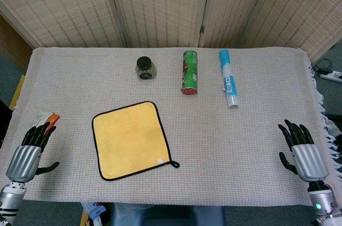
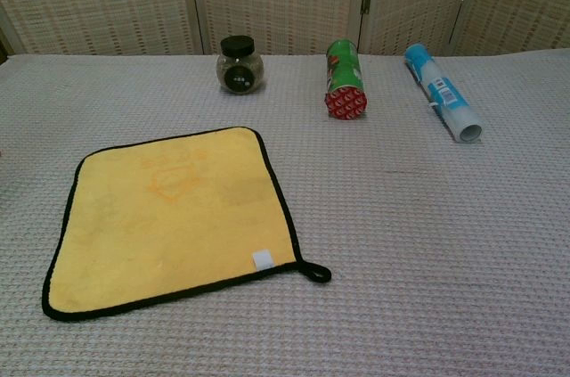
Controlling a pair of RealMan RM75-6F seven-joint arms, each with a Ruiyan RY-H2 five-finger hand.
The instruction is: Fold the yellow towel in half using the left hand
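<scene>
The yellow towel (image 1: 131, 139) with black trim lies flat and unfolded on the table, left of centre; in the chest view the towel (image 2: 174, 217) fills the lower left, its hanging loop at the near right corner. My left hand (image 1: 31, 149) is raised over the table's left edge, fingers apart, holding nothing, well left of the towel. Over the right edge is my right hand (image 1: 301, 147), also spread and empty. Neither hand shows in the chest view.
A small dark-lidded jar (image 1: 145, 68), a green can on its side (image 1: 189, 72) and a blue-and-white tube (image 1: 228, 77) lie along the far part of the table. An orange-and-white packet (image 1: 47, 119) sits by the left hand. A grey woven cloth (image 1: 240, 146) covers the table.
</scene>
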